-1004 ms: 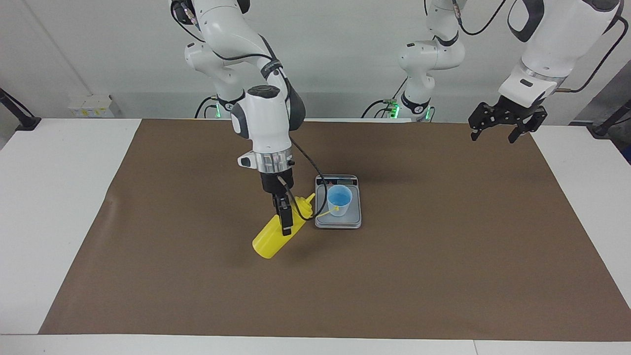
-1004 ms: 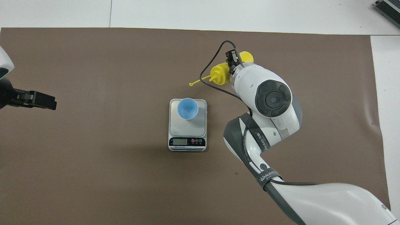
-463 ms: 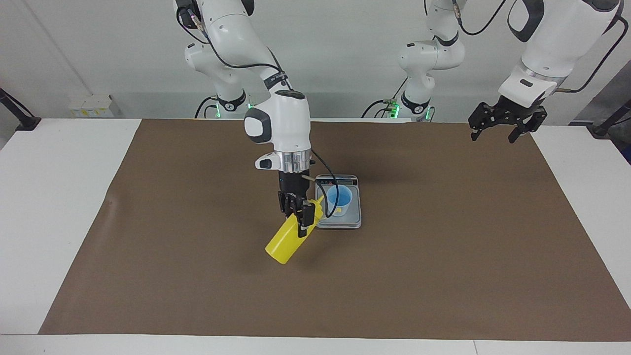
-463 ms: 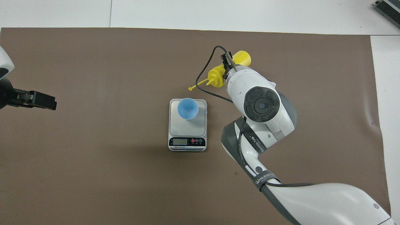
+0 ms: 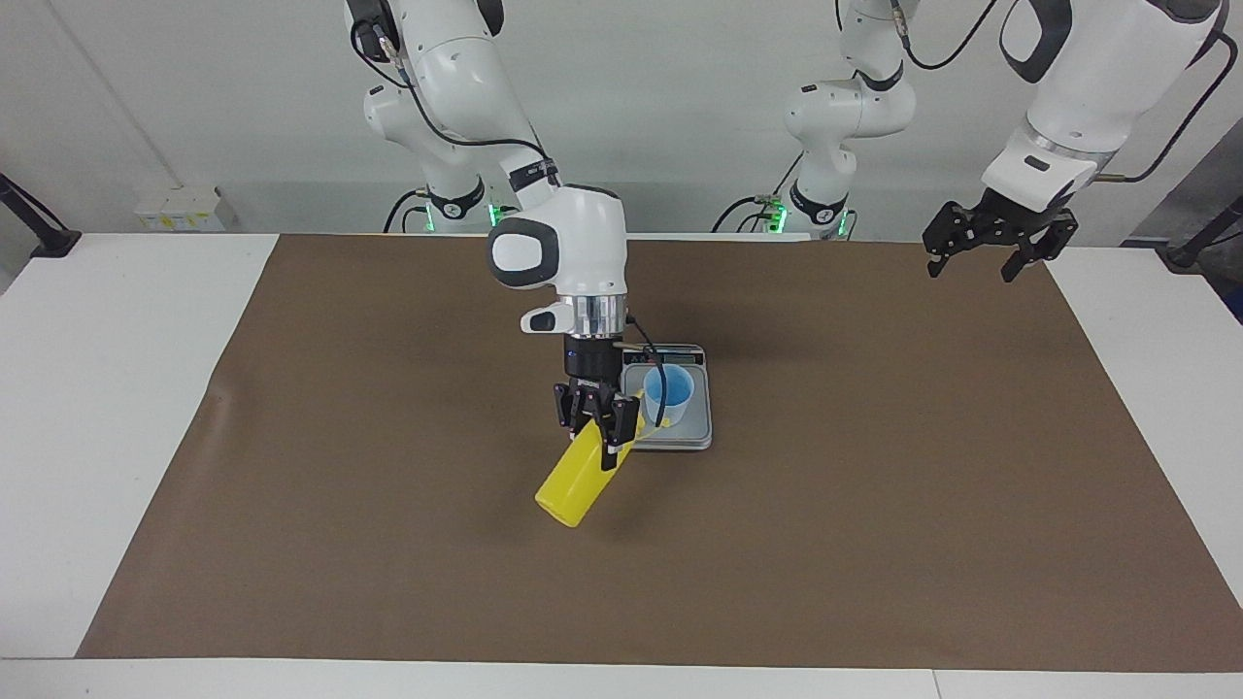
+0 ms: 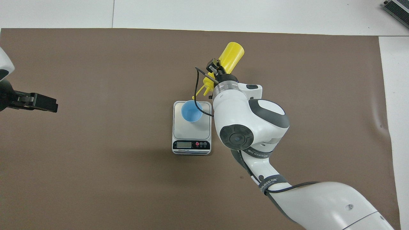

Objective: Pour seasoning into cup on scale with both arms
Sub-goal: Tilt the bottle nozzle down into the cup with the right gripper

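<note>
Yellow squeeze bottle (image 5: 574, 479) hangs tilted in the right hand (image 5: 596, 425), nozzle toward the cup (image 5: 668, 392).

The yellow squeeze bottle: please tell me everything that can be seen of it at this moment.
The yellow squeeze bottle looks like smooth opaque plastic, a round body with a flat base and a narrow nozzle top. A small yellow cap hangs from the nozzle on a thin tether. It is off the table and tilted, base high and away from the robots, nozzle lowered toward the light blue cup on the scale. The right end effector is shut on its upper body. Nothing else touches it; no flow is visible.
</note>
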